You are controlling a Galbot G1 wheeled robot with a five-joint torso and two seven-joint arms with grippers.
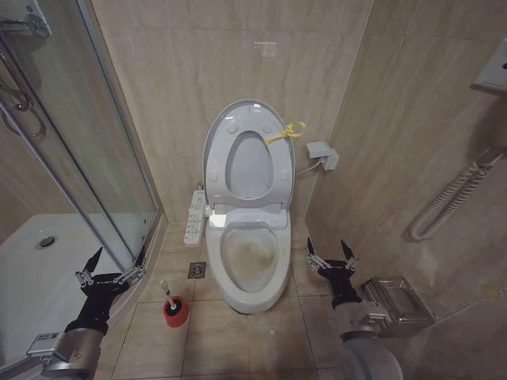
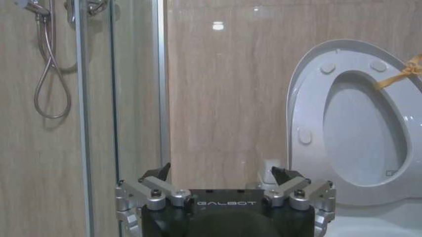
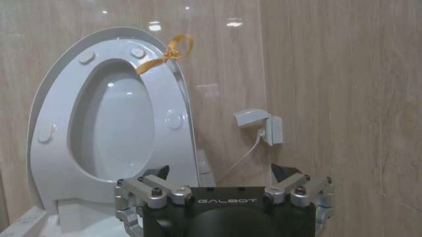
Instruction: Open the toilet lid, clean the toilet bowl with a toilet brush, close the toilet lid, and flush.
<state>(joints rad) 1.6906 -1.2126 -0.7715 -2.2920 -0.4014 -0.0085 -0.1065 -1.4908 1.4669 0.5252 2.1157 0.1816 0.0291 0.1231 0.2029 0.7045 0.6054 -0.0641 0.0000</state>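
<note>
Soft overhead light, glare spots on wall tiles (image 2: pixel 218 25).

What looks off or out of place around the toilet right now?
The toilet bowl has a brownish stain inside. The toilet lid stands raised with the seat, a yellow ribbon tied at its edge. The toilet brush stands upright in its red holder. Nothing spilled or broken. The left gripper and right gripper are open.
</note>
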